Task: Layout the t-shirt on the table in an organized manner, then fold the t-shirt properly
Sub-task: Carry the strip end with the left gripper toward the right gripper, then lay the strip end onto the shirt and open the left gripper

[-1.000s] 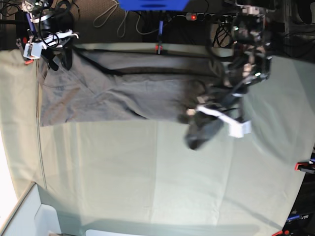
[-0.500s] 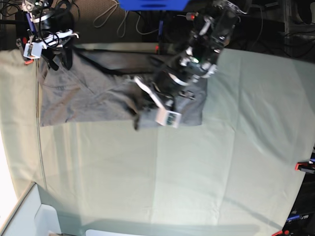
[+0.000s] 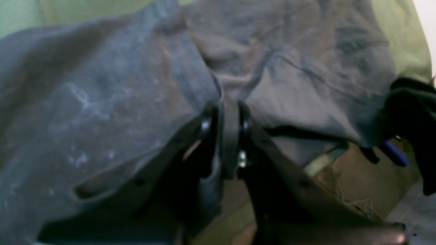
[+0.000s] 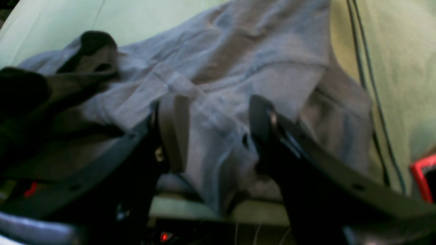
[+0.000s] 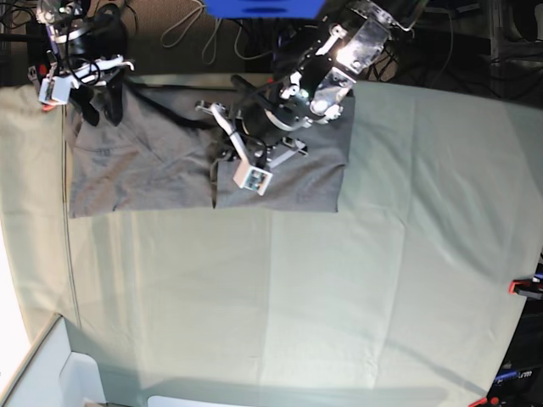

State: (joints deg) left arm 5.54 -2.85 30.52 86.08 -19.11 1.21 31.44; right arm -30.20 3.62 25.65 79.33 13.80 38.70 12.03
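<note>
**Grey shirt at the far edge of the counter, 1 tool pinching it**

A pale green-grey creased cloth covers the counter [image 5: 339, 288], and beyond its far edge lie dark floor, cables and a blue object [image 5: 265, 7]. Red clamps [image 5: 524, 287] show at the counter's right edge in the base view.

The t-shirt [image 5: 136, 165] lies along the far side of the counter, left of centre in the base view, spread as a wide grey band. Its near edge runs roughly straight, and a fold line or edge crosses it near the middle, so the right part looks like a layer laid over the rest. The cloth is creased near the far edge.

The left tool [image 3: 224, 117] sits over the middle of the shirt in the base view, its arm reaching in from the far side. In the left wrist view its 2 jaws stand narrow and pinch a thin ridge of grey fabric between them; the shirt drapes away on both sides of the pinch.

The right tool [image 4: 218, 126] is at the far left corner of the shirt in the base view. In the right wrist view its jaws stand wide apart, with grey fabric lying between and below them; whether either jaw touches the cloth cannot be told. A red clamp [image 4: 422, 173] shows at that view's right edge.
</note>
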